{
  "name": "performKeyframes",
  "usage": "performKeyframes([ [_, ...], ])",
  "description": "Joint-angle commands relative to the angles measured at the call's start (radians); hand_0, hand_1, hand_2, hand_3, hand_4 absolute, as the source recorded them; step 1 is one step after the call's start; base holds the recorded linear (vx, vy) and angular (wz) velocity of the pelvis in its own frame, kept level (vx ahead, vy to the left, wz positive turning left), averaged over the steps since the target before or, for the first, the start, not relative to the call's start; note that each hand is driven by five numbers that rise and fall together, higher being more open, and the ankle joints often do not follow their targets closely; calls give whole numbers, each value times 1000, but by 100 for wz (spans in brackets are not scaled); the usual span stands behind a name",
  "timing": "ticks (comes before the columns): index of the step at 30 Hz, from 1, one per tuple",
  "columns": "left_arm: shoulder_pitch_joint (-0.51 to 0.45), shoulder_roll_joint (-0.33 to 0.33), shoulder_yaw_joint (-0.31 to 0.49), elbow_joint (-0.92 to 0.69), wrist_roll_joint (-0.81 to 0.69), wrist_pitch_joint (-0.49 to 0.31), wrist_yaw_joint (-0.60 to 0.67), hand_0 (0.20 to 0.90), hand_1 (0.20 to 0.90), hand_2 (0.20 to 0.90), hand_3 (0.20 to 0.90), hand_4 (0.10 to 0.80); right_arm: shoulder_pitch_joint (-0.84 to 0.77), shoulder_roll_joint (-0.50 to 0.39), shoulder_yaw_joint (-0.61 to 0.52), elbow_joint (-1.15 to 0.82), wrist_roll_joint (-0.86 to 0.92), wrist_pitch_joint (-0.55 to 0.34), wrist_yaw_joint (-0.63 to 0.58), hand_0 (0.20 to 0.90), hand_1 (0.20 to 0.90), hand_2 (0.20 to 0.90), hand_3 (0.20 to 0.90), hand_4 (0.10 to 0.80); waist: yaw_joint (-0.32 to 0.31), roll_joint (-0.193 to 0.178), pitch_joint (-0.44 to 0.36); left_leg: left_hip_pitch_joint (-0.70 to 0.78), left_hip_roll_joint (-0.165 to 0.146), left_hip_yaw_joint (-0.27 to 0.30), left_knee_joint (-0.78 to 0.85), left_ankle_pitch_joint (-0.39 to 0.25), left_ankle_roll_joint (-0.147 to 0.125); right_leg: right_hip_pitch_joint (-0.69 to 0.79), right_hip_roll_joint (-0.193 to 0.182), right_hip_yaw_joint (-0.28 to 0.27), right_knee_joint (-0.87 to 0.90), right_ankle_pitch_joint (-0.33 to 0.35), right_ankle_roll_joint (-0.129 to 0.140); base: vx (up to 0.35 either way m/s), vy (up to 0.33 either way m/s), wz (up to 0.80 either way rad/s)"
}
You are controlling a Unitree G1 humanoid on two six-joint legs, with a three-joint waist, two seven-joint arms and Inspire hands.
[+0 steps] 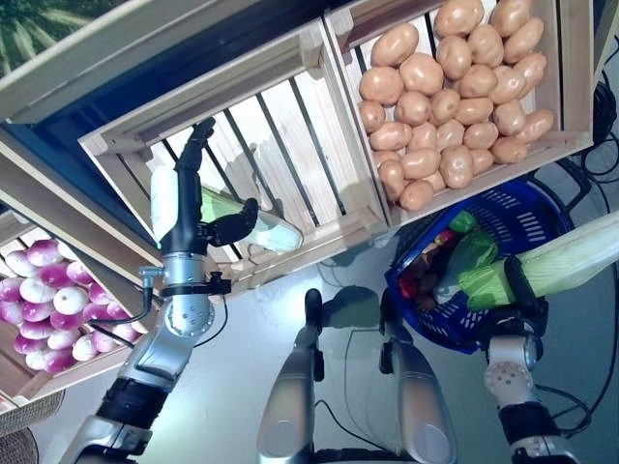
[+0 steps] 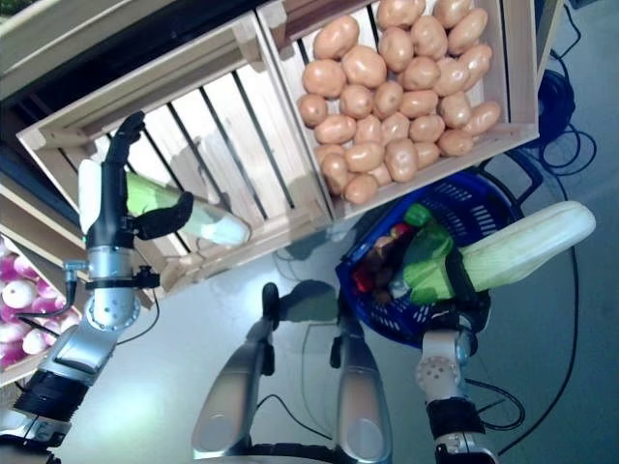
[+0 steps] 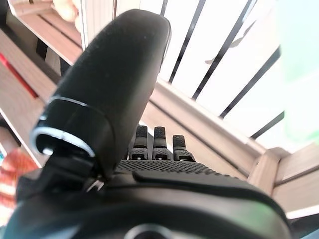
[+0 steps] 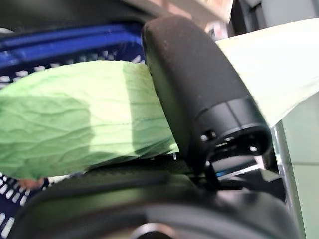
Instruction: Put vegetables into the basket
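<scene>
My right hand [image 1: 519,286] is shut on a long napa cabbage [image 1: 571,256] with a pale stalk and green leaves. It holds the cabbage across the rim of the blue plastic basket [image 1: 542,208], leafy end over the inside. In the right wrist view the thumb [image 4: 194,89] lies over the green leaves [image 4: 75,114]. Red, dark and green vegetables [image 1: 426,275] lie in the basket. My left hand [image 1: 184,217] is in a slatted wooden crate [image 1: 290,126], fingers straight, thumb out, clear of a second napa cabbage [image 1: 261,227] that lies in the crate.
The wooden stand holds more crates, one above the basket [image 1: 571,87] and one at the lower left [image 1: 19,377]. The basket stands on the grey floor [image 1: 242,367] below the stand's front edge.
</scene>
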Motion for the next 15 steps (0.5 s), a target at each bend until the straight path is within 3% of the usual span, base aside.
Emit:
performKeyframes([
  [1,-88,10,42,-48,63,-86,132,900,900,900,900,800,-38,-71,-48,-26,90,-80,4,300,300,300,300,400,15,-28,2,-154,-40,-48,155,-43,-23,-2,-14,-9,60,-36,3,-55,-30,6],
  [6,-174,2,-1,-33,72,-86,196,900,900,900,900,800,-182,-86,-11,136,143,-26,26,300,300,300,300,400,44,-22,2,-221,-60,-57,186,-54,-15,-78,-20,-15,107,-51,1,-61,-46,10],
  [15,-283,-19,-42,26,82,-103,227,900,900,900,900,800,-398,-150,27,435,151,254,139,300,300,300,300,400,82,-9,2,-333,-85,-75,256,-60,-7,-212,-30,-11,188,-56,3,-61,-20,11],
])
